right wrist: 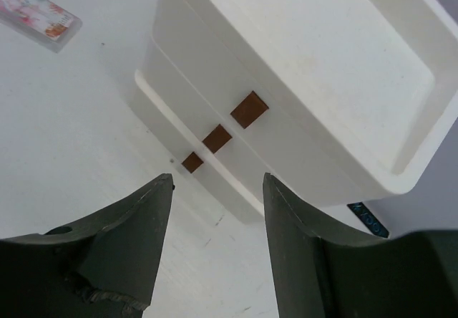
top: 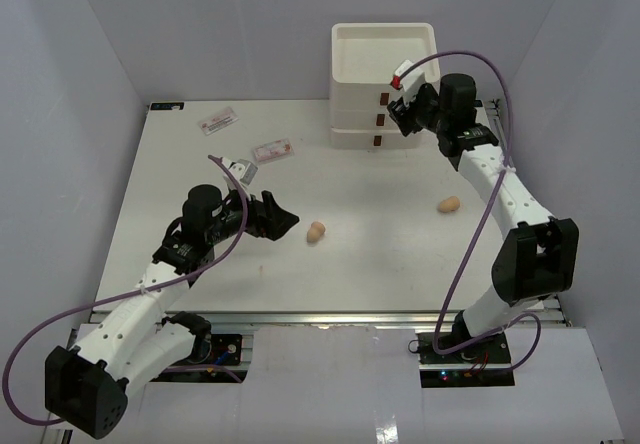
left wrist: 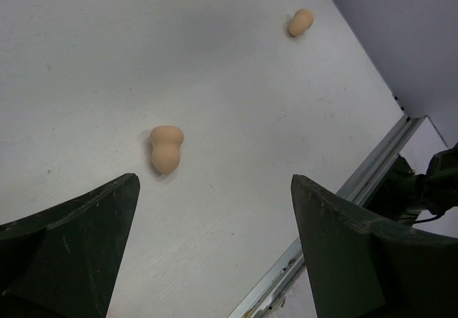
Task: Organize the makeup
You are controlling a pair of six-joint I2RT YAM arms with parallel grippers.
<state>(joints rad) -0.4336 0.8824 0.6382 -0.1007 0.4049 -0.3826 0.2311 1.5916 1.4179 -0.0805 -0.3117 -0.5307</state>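
White plastic forms the drawer box (top: 345, 64), which stands at the far edge of the table (top: 380, 274) in the top view. The right gripper (top: 396, 114) hangs just in front of the box's drawer fronts. One peach sponge (top: 449, 204) lies on the table nearer the arms than the box, below its right side. A second sponge (top: 316, 232) lies farther from the box, below its left side. The left gripper (top: 283, 216) sits just beside this second sponge, on the side away from the box. Its jaws are spread wide and hold nothing. A pink packet (top: 272, 150) lies near the box's left side. Another packet (top: 217, 121) lies farther left, well apart from the box. The left gripper's white camera mount shows near the first packet, partly behind the left arm's cable.

In the left wrist view the dark fingers (left wrist: 71, 239) stand far apart. The second sponge (left wrist: 165, 148) lies on the bare table just ahead of the left one, touching neither. The other sponge (left wrist: 300, 22) shows small in the distance. The box is out of this view.

In the right wrist view the right gripper's fingers (right wrist: 122, 239) are parted and grip nothing. The box fills the view beyond them. Three brown handles (right wrist: 217, 138) line up on its drawer fronts, just past the fingertips. One packet (right wrist: 39, 13) lies on the table left of the box.
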